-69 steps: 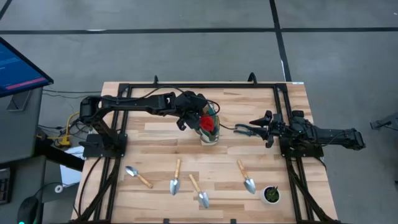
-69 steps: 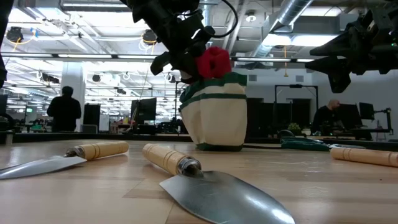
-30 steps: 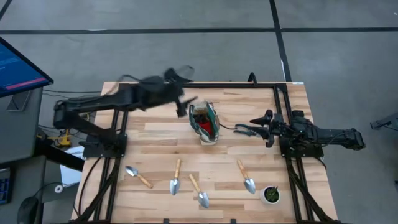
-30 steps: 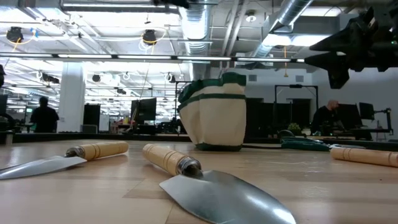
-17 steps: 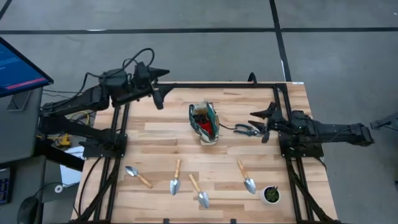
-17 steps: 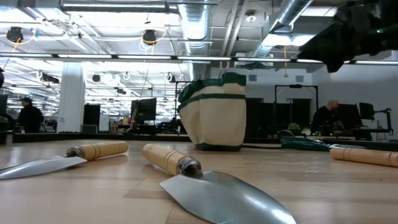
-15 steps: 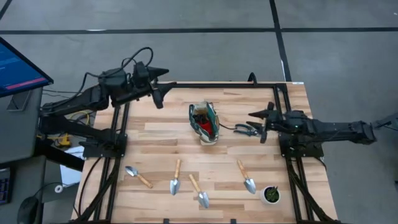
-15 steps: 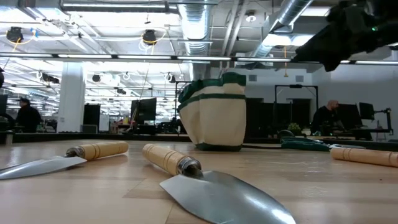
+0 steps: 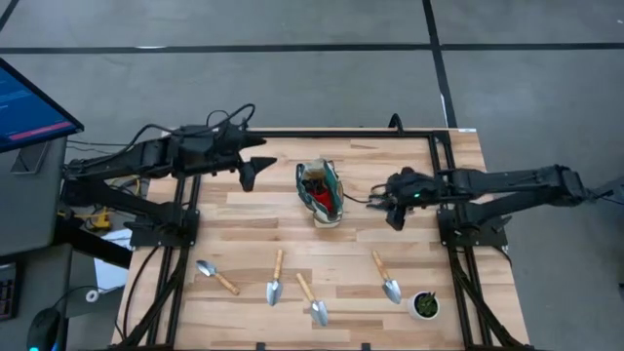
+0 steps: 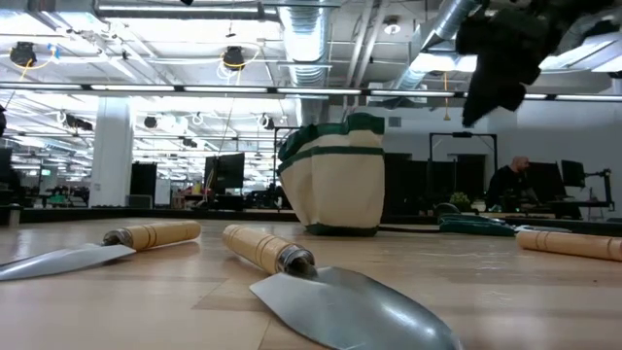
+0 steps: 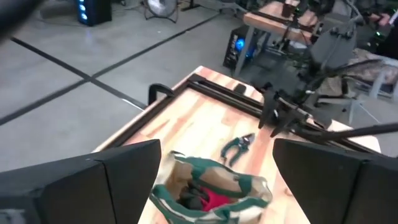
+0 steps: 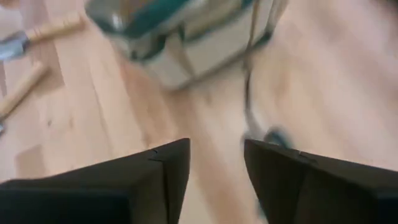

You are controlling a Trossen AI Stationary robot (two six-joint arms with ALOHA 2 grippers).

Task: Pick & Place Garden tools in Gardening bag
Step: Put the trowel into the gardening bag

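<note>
Right gripper (image 9: 390, 207) hovers over the shears (image 11: 239, 144), right of the bag (image 9: 322, 192), fingers parted, empty. Left gripper (image 9: 255, 172) left of bag, fingers wide, empty.

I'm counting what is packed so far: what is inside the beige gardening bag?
Inside the beige fabric gardening bag with green trim, a small red item shows beside something dark that I cannot identify. Anything deeper is hidden by the bag's walls.

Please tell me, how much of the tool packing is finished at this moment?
Done: the red item lies inside the gardening bag. In hand: nothing held; the right gripper hangs over the pruning shears beside the bag, jaws apart. The left gripper waits open, away from the bag. Left: the shears and four trowels on the table.
</note>
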